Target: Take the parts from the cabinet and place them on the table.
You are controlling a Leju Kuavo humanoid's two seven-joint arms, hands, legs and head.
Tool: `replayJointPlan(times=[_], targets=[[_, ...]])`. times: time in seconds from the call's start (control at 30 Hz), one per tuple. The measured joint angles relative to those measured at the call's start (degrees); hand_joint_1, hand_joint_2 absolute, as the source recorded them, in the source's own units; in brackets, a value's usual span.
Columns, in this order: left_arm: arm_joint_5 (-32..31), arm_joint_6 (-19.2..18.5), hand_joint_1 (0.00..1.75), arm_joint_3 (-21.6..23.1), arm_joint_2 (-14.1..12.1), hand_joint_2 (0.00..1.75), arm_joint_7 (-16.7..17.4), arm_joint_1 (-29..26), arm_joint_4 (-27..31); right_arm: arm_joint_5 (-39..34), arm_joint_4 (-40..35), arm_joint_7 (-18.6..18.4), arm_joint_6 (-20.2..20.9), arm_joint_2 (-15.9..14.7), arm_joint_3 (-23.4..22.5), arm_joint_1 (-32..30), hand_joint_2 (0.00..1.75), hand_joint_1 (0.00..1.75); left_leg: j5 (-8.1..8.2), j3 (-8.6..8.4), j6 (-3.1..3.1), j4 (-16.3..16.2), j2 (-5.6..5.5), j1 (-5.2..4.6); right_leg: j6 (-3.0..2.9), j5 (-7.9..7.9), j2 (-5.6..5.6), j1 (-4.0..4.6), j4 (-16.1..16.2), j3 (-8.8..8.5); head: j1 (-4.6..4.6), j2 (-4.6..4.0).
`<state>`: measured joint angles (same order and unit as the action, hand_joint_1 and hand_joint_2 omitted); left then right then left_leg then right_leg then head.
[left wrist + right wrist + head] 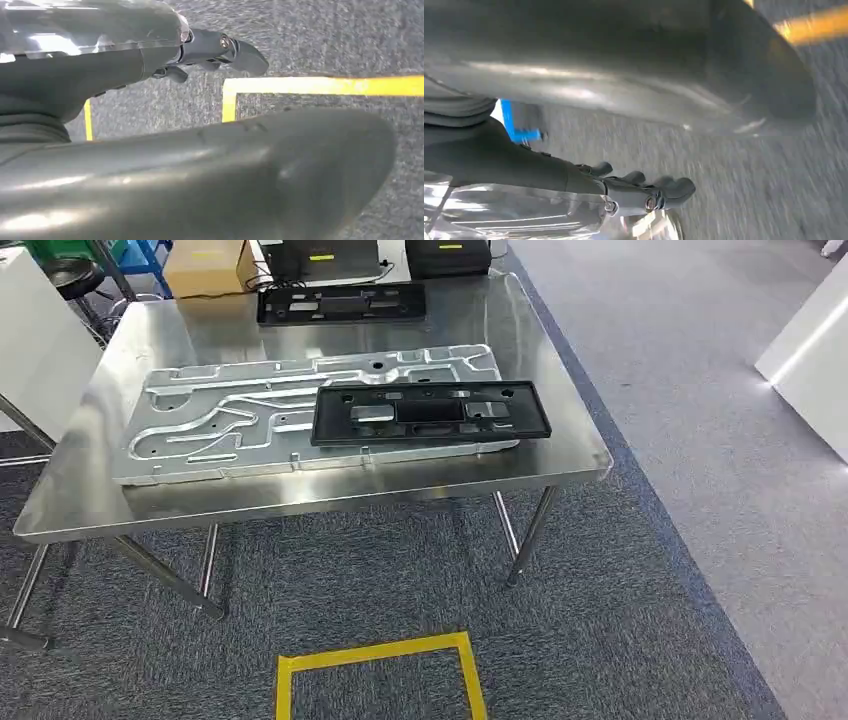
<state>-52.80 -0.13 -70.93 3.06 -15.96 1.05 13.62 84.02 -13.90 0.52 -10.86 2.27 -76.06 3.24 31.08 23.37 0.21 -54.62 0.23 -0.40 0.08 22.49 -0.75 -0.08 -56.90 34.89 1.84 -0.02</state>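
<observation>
Two black frame-shaped parts lie on a steel counter (pixel 560 455) seen from the robot's head view. The nearer black part (pixel 430 412) rests flat on top of a large silver machined plate (pixel 230 425), covering that plate's right portion, its long side running along the counter's front edge. The farther black part (pixel 340 303) lies directly on the counter near its back edge, well apart from the first. Behind it stand a cardboard box (pixel 208 267) and two dark cases (pixel 448 255). On the grey carpet in front of the counter, yellow tape (pixel 380 652) marks a square outline.

Seen from the wrists, both hands hang over the carpet with nothing in them. The left hand (pixel 150 60) has its dark fingers (pixel 240 52) stretched out nearly straight and close together, pointing toward a line of yellow tape on the floor. The right hand (pixel 589 185) shows its fingers (pixel 674 190) likewise extended side by side, slightly bent at the tips, apart from the thick thumb.
</observation>
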Motion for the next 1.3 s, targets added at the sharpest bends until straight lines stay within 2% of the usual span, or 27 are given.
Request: replayJointPlan(times=[0.1, 0.13, 0.17, 0.23, 0.27, 0.3, 0.33, 0.4, 0.47, 0.5, 0.6, 0.63, 0.67, 0.73, 0.77, 0.8, 0.83, 0.9, 0.93, 0.97, 1.0, 1.1, 1.13, 1.2, 1.23, 1.27, 1.3], targets=[[-0.8, -0.1, 0.0, 0.3, 0.0, 0.0, 0.0, -0.2, 0.0, 1.2, 0.7, -0.4, 2.3, 0.5, 0.1, 0.1, 0.0, 0.0, -1.67, 0.96, 1.51, 0.5, 0.31, 0.45, 1.08, -0.89, 0.15, -0.19, 0.0, 0.41, 0.0, 0.0], [-1.2, 0.0, 0.0, 0.7, 0.0, 0.0, 0.0, -0.1, 0.0, 1.7, 0.9, -0.2, 2.8, 0.7, 0.4, 0.1, 0.0, 0.0, -2.31, 1.71, 2.03, 0.5, 0.52, 0.36, 1.33, 1.67, 0.4, -0.3, -1.3, 1.14, 0.0, 0.0], [-1.4, 0.1, 0.0, 1.0, 0.0, 0.0, -0.1, -0.1, 0.0, 2.1, 1.1, -0.1, 3.5, 0.9, 0.7, 0.2, 0.0, 0.0, -3.04, 2.58, 2.41, 0.5, 0.5, 0.35, 1.47, 5.73, 0.5, -0.39, -4.4, 2.16, 0.0, 0.0], [-2.0, 0.1, 0.0, 1.2, 0.0, 0.0, -0.1, -0.1, 0.0, 2.7, 1.3, 0.3, 4.6, 1.0, 1.1, 0.3, 0.0, 0.0, -4.35, 4.41, 2.37, 0.4, 0.54, 0.32, 1.94, 12.01, 0.53, -0.55, -13.0, 4.21, 0.0, 0.0], [-2.4, 0.1, 0.0, 1.2, 0.0, 0.0, 0.0, -0.1, 0.0, 3.0, 1.4, 0.8, 5.0, 1.1, 1.3, 0.4, 0.0, 0.0, -4.99, 5.38, 2.27, 0.3, 0.56, 0.31, 2.1, 12.83, 0.52, -0.66, -16.4, 4.72, 0.0, 0.0], [-2.7, 0.1, 0.0, 1.3, 0.0, 0.0, 0.0, -0.1, 0.0, 3.4, 1.5, 1.5, 5.3, 1.3, 1.5, 0.4, 0.0, 0.0, -5.58, 6.29, 2.15, 0.0, 0.58, 0.32, 2.2, 11.82, 0.52, -0.78, -18.0, 4.37, 0.0, 0.0], [-3.2, -0.1, 0.0, 1.6, -0.1, 0.0, 0.2, -0.1, 0.0, 4.1, 1.7, 3.1, 5.6, 1.5, 2.2, 0.4, 0.0, 0.0, -6.2, 7.4, 1.95, -0.4, 0.59, 0.37, 2.24, 9.21, 0.51, -0.87, -17.0, 2.63, 0.0, 0.0], [-3.9, -0.1, 0.0, 2.0, -0.2, 0.0, 0.5, -0.1, 0.0, 4.7, 1.8, 5.5, 5.9, 1.9, 3.2, 0.6, 0.0, 0.0, -7.02, 9.31, 1.54, -1.3, 0.57, 0.41, 1.98, 5.69, 0.51, -0.99, -8.9, -3.8, 0.0, 0.0], [-4.3, 0.0, 0.0, 2.5, -0.4, 0.0, 0.5, 0.0, 0.0, 4.8, 1.9, 7.7, 6.1, 2.3, 4.1, 1.2, 0.0, 0.0, -7.55, 10.35, 0.98, -2.3, 0.52, 0.06, 1.33, 8.35, 0.55, -0.56, 1.5, -10.91, 0.0, 0.0], [-4.4, 0.2, 0.0, 2.5, -0.6, 0.0, 0.4, 0.0, 0.0, 4.8, 2.0, 8.8, 6.2, 2.6, 4.4, 1.5, 0.0, 0.0, -7.97, 10.46, 0.53, -2.4, 0.59, 0.17, 1.05, 8.9, 0.57, -0.52, 2.2, -11.08, 0.02, 0.0], [-4.8, 0.2, 0.0, 2.6, -1.2, 0.0, -0.2, 0.3, 0.0, 4.4, 2.4, 9.0, 6.9, 3.7, 5.1, 1.7, 0.0, 0.0, -9.34, 10.89, -0.74, -2.4, 0.54, 0.36, -0.27, 7.55, 0.41, -0.45, 2.4, -9.83, 0.0, 0.0], [-4.8, 0.2, 0.0, 2.6, -1.5, 0.0, -0.4, 0.3, 0.0, 4.0, 2.5, 8.7, 7.4, 4.1, 5.1, 1.9, 0.0, 0.0, -7.47, 11.53, -0.93, -3.4, 0.26, 0.76, -0.85, 6.93, 0.02, -0.55, 2.4, -9.32, 0.0, 0.0], [-5.1, 0.1, 0.0, 2.6, -1.8, 0.0, -0.5, 0.2, 0.0, 3.3, 2.6, 8.2, 7.8, 4.3, 5.1, 2.0, 0.0, 0.0, -3.59, 12.59, -1.09, -6.2, 0.23, 0.82, -1.46, 6.27, 0.03, -0.52, 2.4, -8.44, 0.0, 0.0], [-5.7, -0.1, 0.0, 2.8, -2.4, 0.0, -1.2, 0.3, 0.0, 1.9, 2.6, 7.1, 8.5, 4.7, 4.8, 1.9, 0.0, 0.0, 2.8, 14.87, -1.55, -14.5, 0.23, 0.91, -1.53, 4.99, 0.0, -0.3, 2.2, -6.77, 0.02, 0.0], [-6.0, -0.2, 0.0, 2.9, -2.6, 0.0, -1.4, 0.4, 0.0, 1.6, 2.6, 6.2, 8.8, 4.7, 4.5, 1.9, 0.0, 0.0, 4.19, 15.51, -1.72, -18.3, 0.23, 0.98, -1.53, 4.34, -0.02, -0.23, 2.0, -5.73, 0.0, 0.0], [-6.5, -0.3, 0.0, 3.0, -2.7, 0.0, -1.5, 0.5, 0.0, 1.5, 2.6, 4.8, 8.9, 4.9, 4.4, 1.9, 0.0, 0.0, 3.59, 15.27, -1.8, -20.2, 0.23, 1.0, -1.48, 3.78, 0.0, -0.18, 1.7, -4.7, 0.02, 0.0], [-6.7, -0.4, 0.0, 3.2, -2.9, 0.0, -1.6, 0.5, 0.0, 1.5, 2.6, 3.8, 9.1, 4.9, 4.3, 1.9, 0.0, 0.0, 1.53, 13.85, -1.79, -19.5, 0.24, 1.02, -1.44, 3.28, -0.26, -0.18, 1.3, -3.66, 0.02, 0.0], [-6.9, -0.4, 0.0, 3.7, -3.1, 0.0, -1.9, 0.7, 0.0, 1.5, 2.6, 2.5, 9.3, 4.9, 4.2, 1.8, 0.0, 0.0, -2.54, 8.07, -1.71, -12.0, 0.59, 1.02, -1.25, 2.63, -0.77, -0.18, 0.5, -1.92, 0.02, 0.0], [-7.0, -0.4, 0.0, 3.8, -3.2, 0.0, -2.1, 1.0, 0.0, 1.5, 2.6, 2.1, 9.4, 4.9, 4.2, 1.8, 0.0, 0.0, -2.67, 4.38, -1.55, -6.8, 1.65, 1.0, -1.01, 2.37, -1.06, -0.12, 0.0, -1.41, 0.02, 0.0], [-7.0, -0.4, 0.0, 3.9, -3.2, 0.0, -2.2, 1.6, 0.0, 1.3, 2.6, 1.8, 9.4, 4.9, 4.1, 1.7, 0.0, 0.0, -0.34, 1.93, -1.3, -2.3, 2.87, 0.73, -0.67, 2.15, -1.37, 0.14, -0.3, -1.0, 0.02, 0.0], [-7.0, -0.4, 0.0, 3.9, -3.4, 0.0, -2.6, 2.0, 0.0, 1.0, 2.6, 1.6, 9.3, 4.9, 3.9, 1.5, 0.0, 0.0, -0.09, 1.36, -0.52, -0.9, 2.11, 0.39, -0.14, 1.78, -1.65, 0.24, -0.5, -0.84, 0.0, 0.0], [-6.5, 0.0, 0.0, 3.9, -3.4, 0.0, -2.9, 1.6, 0.0, 0.0, 2.6, 1.2, 9.0, 4.8, 3.4, 1.7, 0.0, 0.0, -1.29, 2.56, 1.1, -0.7, 1.84, 0.45, 0.88, 0.5, -2.29, 0.28, -0.3, -0.62, 0.0, 0.0], [-6.5, 0.3, 0.0, 3.9, -3.3, 0.0, -2.8, 1.7, -0.1, -0.1, 2.6, 1.3, 8.7, 4.7, 3.2, 1.8, 0.0, 0.0, -1.99, 3.15, 1.54, -0.6, 2.02, 0.65, 1.39, 1.68, -1.27, -0.12, -1.0, -0.25, 0.02, 0.0], [-6.3, 0.4, 0.0, 3.9, -3.2, 0.0, -2.6, 2.2, -0.1, -0.5, 2.6, 1.4, 8.4, 4.6, 3.0, 1.7, 0.0, 0.0, -3.19, 4.68, 2.51, -0.6, 1.93, 0.56, 1.72, 8.39, 0.24, -0.18, -6.2, 1.55, 0.0, 0.0], [-6.0, 0.7, 0.0, 3.9, -3.1, 0.0, -2.5, 2.3, -0.1, -0.6, 2.6, 1.5, 8.4, 4.5, 2.8, 1.7, 0.0, 0.0, -3.96, 5.7, 2.59, -0.7, 1.7, 0.47, 1.86, 12.1, 0.48, -0.22, -11.2, 2.85, 0.0, 0.0], [-5.9, 0.8, 0.0, 3.8, -3.0, 0.0, -2.4, 2.2, -0.1, -0.7, 2.6, 1.6, 8.4, 4.5, 2.6, 1.7, 0.0, 0.0, -4.65, 6.67, 2.58, -0.7, 1.66, 0.39, 1.97, 14.0, 0.54, -0.27, -15.4, 3.8, 0.0, 0.0], [-5.9, 0.8, 0.0, 3.8, -3.0, 0.0, -2.4, 2.2, -0.1, -0.7, 2.6, 1.6, 8.4, 4.5, 2.6, 1.7, 0.0, 0.0, -5.22, 7.39, 2.52, -0.8, 1.66, 0.37, 2.03, 13.89, 0.54, -0.33, -17.6, 3.92, 0.0, 0.0]])
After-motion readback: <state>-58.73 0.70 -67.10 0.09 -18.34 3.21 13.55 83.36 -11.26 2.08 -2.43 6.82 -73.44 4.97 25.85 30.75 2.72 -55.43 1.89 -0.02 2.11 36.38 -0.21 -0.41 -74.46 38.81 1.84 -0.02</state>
